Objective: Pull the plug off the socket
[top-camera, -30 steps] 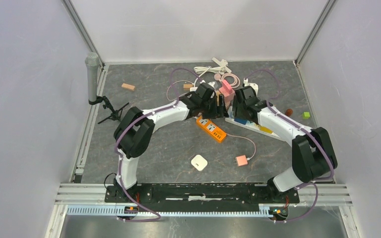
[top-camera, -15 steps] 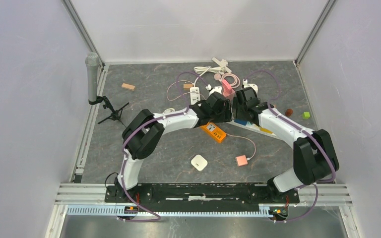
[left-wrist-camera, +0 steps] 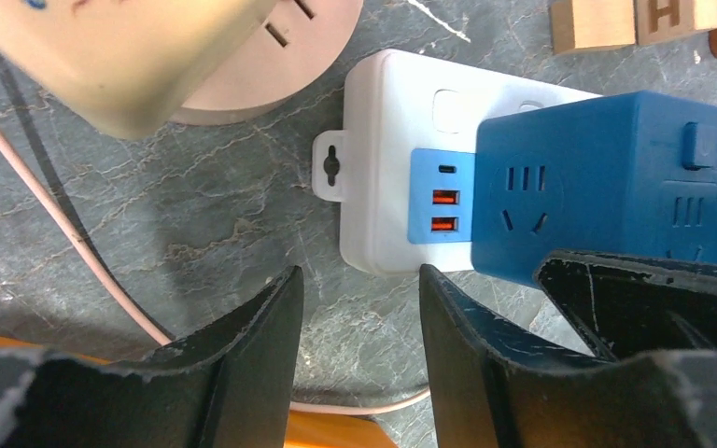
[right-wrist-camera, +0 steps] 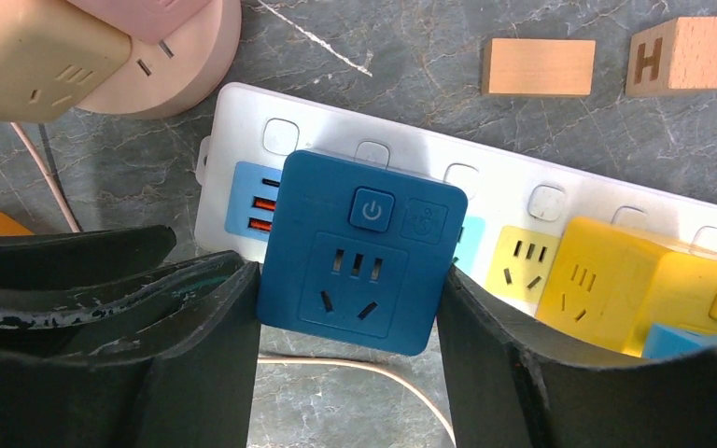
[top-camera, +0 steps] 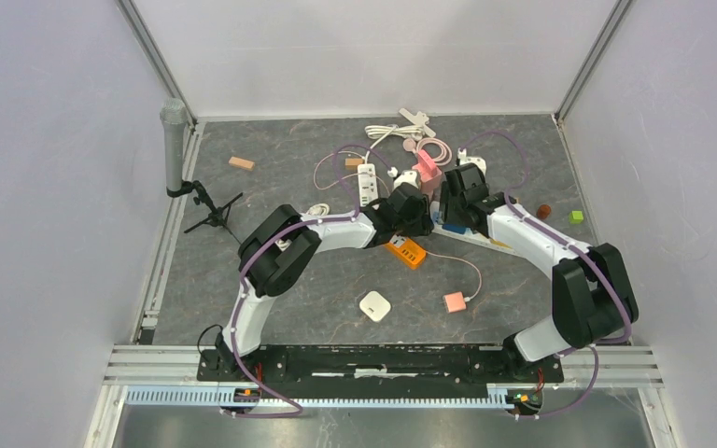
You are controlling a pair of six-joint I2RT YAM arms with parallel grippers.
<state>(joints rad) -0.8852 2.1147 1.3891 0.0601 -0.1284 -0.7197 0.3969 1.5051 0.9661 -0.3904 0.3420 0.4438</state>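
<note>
Plugged into the white power strip [right-wrist-camera: 327, 117], right next to its blue USB panel [left-wrist-camera: 441, 196]: the blue plug [right-wrist-camera: 362, 264], a cube with a power button and a socket face on top. Sitting square on the strip, not lifted. Clamped by the right end effector [right-wrist-camera: 347, 313], one finger [right-wrist-camera: 201, 364] flat against one side of the cube and the other flat against the opposite side.

Farther along the strip from the USB panel: a yellow plug [right-wrist-camera: 616, 289], also seated.

Just off the strip's USB end, above bare counter [top-camera: 327, 289]: the left end effector [left-wrist-camera: 357, 278]. Narrow gap between its fingers [left-wrist-camera: 243, 364], nothing in the gap, nothing held. Close beside the right end effector in the overhead view.

Beyond the strip's USB end: a pink round socket [right-wrist-camera: 182, 65] with a beige cube [right-wrist-camera: 33, 56] over it, and a thin pink cable [left-wrist-camera: 65, 224] crossing the counter.

Across the strip from the right end effector's fingers, apart from the strip: a plain wooden block [right-wrist-camera: 539, 67] and a lettered block [right-wrist-camera: 686, 54] marked H.

Near the strip on the arms' side, seen from overhead: an orange power strip [top-camera: 405, 250], partly under the left arm. Farther off the same way: a white square adapter [top-camera: 374, 305] and a small pink charger [top-camera: 454, 301]. Well apart from the strip, by the left wall: a microphone [top-camera: 174, 140].
</note>
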